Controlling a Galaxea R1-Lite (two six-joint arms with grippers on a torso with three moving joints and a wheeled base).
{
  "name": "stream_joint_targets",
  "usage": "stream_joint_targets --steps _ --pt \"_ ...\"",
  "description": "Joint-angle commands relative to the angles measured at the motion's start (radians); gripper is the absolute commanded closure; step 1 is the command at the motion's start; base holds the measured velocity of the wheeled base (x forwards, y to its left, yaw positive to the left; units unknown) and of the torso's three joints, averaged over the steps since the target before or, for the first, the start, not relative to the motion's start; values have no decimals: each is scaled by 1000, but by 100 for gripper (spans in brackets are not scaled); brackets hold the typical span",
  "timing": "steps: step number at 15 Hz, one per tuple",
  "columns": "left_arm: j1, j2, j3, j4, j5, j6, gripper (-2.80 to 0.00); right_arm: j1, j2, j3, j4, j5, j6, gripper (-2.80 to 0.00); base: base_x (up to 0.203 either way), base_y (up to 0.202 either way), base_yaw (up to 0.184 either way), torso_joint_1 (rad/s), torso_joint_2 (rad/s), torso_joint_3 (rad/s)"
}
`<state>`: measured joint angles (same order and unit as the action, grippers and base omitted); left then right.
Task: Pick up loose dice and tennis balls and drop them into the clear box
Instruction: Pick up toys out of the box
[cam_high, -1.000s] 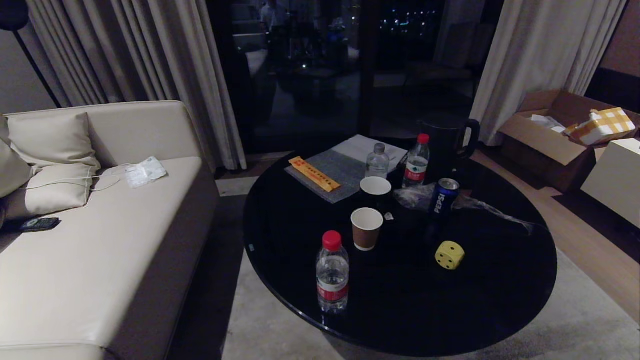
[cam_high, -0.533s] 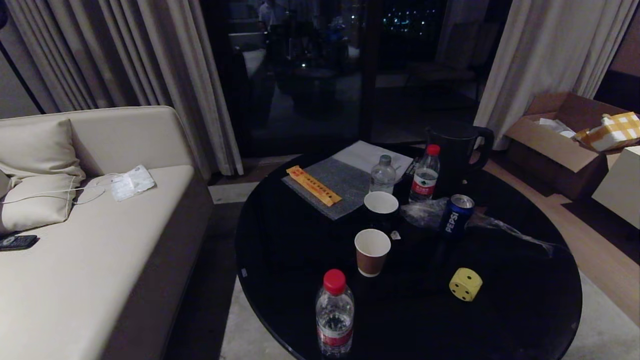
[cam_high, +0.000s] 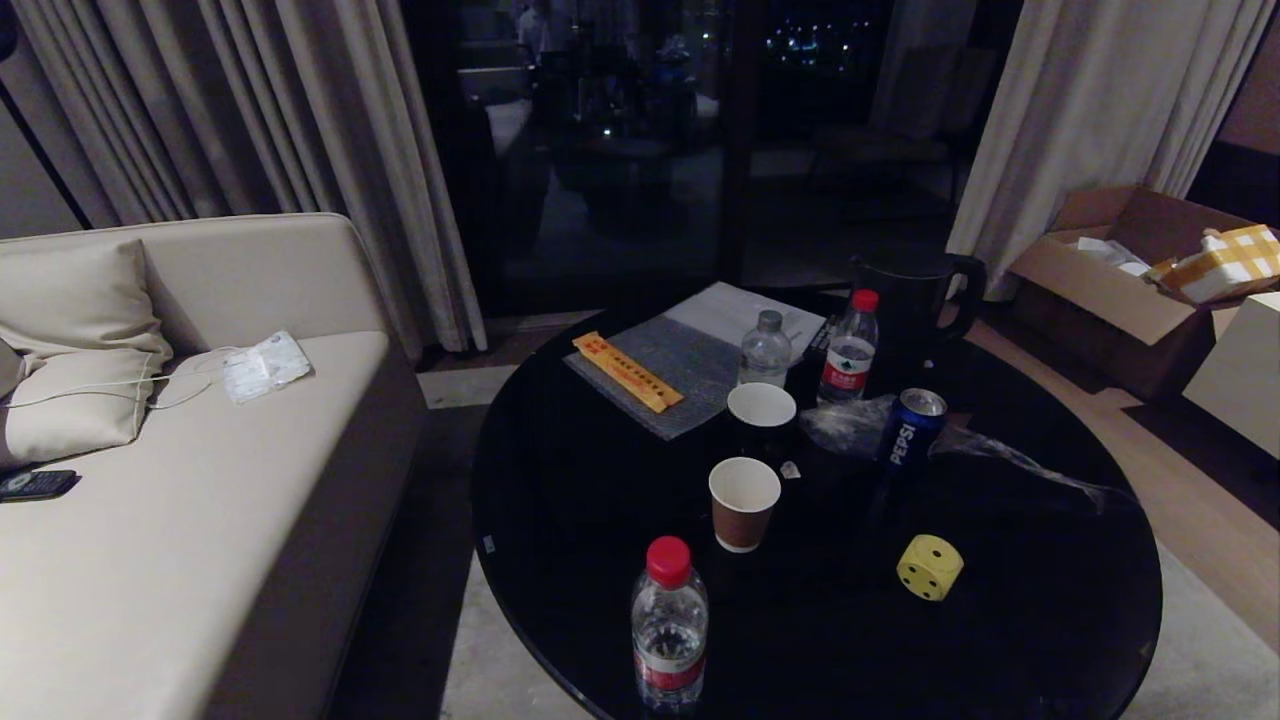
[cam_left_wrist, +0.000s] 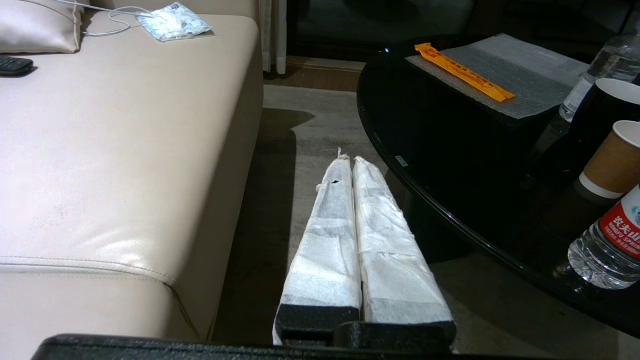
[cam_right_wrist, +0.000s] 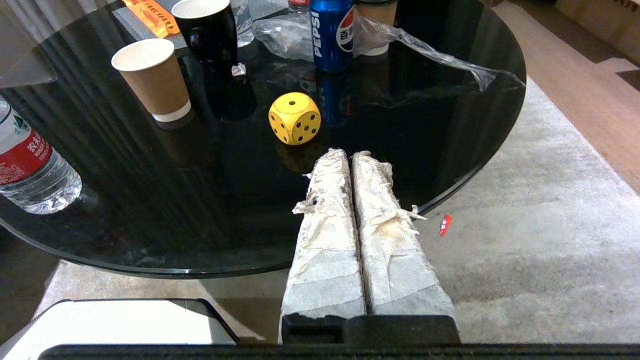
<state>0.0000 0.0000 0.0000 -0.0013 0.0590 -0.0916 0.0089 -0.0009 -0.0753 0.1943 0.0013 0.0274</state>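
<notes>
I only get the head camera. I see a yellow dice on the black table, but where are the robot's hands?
Observer: Neither is in your view. The right gripper hangs at the table's near edge, pointing toward the yellow die, not touching it.
Operator: Is it holding anything?
Observer: No, its fingers are pressed together, empty.
Operator: And the other hand?
Observer: The left gripper is shut too, over the floor between the sofa and the round table.
Operator: Anything on the floor I'm missing?
Observer: A small red scrap lies on the carpet beside the table.
</notes>
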Motion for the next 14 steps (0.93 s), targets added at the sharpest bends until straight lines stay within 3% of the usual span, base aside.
stream_joint_targets --steps 1,6,14 --pt "0 2 2 0 1 -2 0 0 2 0 1 0 0 0 0 0 0 0 0 0" --pt "0 2 2 -2 2 -10 0 0 1 0 1 0 0 0 0 0 0 0 0 -26" --pt "0 2 2 -2 2 -10 0 0 2 0 2 0 2 0 0 0 0 2 3 -187"
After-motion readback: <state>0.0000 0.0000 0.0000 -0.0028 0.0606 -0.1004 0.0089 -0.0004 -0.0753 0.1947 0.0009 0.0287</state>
